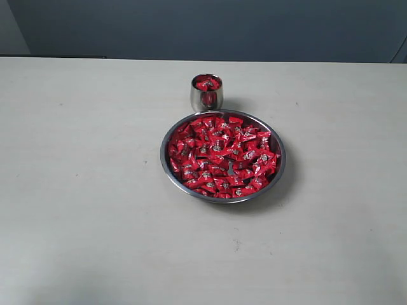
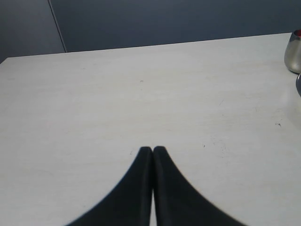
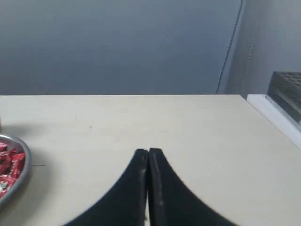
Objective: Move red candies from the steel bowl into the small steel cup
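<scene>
The wide steel bowl point(image 1: 167, 166) sits mid-table, heaped with glossy red candies point(image 1: 222, 155). Just behind it stands the small steel cup point(image 1: 206, 97), with red candies point(image 1: 207, 82) filling its mouth. Neither arm shows in the exterior view. My left gripper point(image 2: 152, 149) is shut with nothing in it, above bare table; the cup point(image 2: 293, 51) shows at that view's edge. My right gripper point(image 3: 148, 150) is also shut and empty, with the bowl's rim point(image 3: 26, 165) and a few candies point(image 3: 9, 165) off to one side.
The pale table point(image 1: 82, 190) runs wide on both sides of the bowl. A dark blue wall stands behind its far edge. In the right wrist view a dark slotted box point(image 3: 287, 92) sits on a white ledge beyond the table's side edge.
</scene>
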Controlling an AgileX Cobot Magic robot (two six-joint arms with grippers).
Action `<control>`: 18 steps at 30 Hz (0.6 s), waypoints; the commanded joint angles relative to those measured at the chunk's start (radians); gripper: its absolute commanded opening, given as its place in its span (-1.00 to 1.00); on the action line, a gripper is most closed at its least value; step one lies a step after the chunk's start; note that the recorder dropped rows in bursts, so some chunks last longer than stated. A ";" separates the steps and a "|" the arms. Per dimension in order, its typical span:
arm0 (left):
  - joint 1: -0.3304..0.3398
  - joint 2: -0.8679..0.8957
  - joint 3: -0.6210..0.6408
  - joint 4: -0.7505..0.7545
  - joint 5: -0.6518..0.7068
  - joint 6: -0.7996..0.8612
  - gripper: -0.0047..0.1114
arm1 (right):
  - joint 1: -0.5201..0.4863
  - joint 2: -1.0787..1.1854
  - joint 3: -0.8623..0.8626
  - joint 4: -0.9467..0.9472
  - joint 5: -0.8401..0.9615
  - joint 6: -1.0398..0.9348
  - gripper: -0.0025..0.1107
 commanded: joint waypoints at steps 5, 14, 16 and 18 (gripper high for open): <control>-0.005 -0.005 -0.008 0.002 -0.005 -0.003 -0.91 | -0.045 -0.037 0.035 -0.008 0.018 0.000 -0.96; -0.005 -0.005 -0.008 0.002 -0.005 -0.003 -0.91 | -0.012 -0.037 0.035 -0.008 0.075 0.000 -0.96; -0.005 -0.005 -0.008 0.002 -0.005 -0.003 -0.91 | 0.004 -0.037 0.035 -0.008 0.075 0.000 -0.96; -0.005 -0.005 -0.008 0.002 -0.005 -0.003 -0.91 | 0.010 -0.037 0.035 -0.008 0.075 0.000 -0.96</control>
